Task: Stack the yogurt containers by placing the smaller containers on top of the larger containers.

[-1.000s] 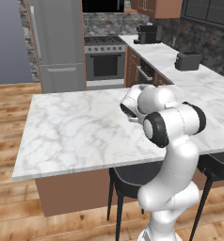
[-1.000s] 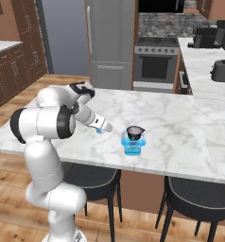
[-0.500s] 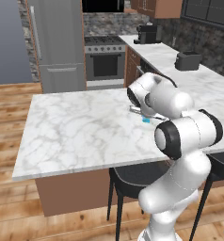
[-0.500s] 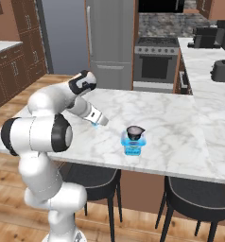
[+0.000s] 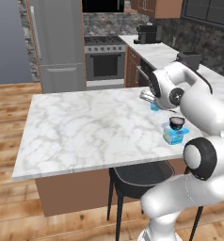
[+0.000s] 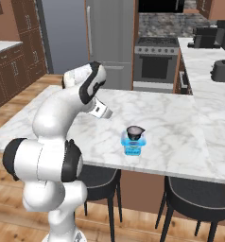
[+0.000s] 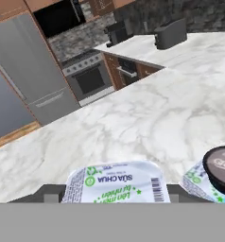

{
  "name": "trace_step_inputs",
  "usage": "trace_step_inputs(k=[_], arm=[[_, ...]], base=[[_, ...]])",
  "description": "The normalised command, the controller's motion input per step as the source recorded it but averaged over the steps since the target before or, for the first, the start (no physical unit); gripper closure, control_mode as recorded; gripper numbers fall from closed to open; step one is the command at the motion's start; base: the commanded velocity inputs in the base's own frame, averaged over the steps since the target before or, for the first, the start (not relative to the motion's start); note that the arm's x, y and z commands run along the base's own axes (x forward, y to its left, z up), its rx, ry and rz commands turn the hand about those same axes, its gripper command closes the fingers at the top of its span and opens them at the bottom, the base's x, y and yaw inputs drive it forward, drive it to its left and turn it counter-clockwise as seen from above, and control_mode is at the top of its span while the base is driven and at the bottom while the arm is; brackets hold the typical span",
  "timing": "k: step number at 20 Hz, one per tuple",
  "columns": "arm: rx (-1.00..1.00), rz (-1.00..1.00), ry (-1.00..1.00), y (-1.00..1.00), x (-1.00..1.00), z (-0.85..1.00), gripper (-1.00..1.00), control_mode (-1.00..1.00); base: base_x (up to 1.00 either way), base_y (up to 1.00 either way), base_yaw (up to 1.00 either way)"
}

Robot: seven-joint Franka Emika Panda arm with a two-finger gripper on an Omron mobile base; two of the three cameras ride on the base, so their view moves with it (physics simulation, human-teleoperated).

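Left of the stack, the gripper [image 6: 106,112] carries the tiny light-blue cup [image 7: 116,182], jaws pinching its sides over the marble counter [image 6: 180,123]. It looks light, thin-walled, easily crushed. Near right, the dark round cup [image 6: 135,132] sits on the bigger light-blue tub [image 6: 133,146].

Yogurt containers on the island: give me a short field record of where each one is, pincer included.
dark cup: sitting on top of the large tub
large tub: upright on the marble counter, near its front edge
small light-blue cup: between the pincer's fingers, printed lid facing the hand camera
pincer: closed on the small light-blue cup, apart from the stack
left to do: small light-blue cup not yet stacked
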Motion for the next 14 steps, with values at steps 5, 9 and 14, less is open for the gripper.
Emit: trace_step_inputs(k=[5, 9, 14], arm=[[-0.01, -0.03, 0.00, 0.52, -0.08, 1.00, 1.00, -1.00], [-0.09, -0.03, 0.00, 0.70, -0.01, 1.00, 1.00, -1.00], [-0.07, -0.04, 0.05, 0.45, -0.15, 1.00, 1.00, -1.00]], base=[[0.00, 0.00, 0.00], [0.00, 0.00, 0.00], [0.00, 0.00, 0.00]])
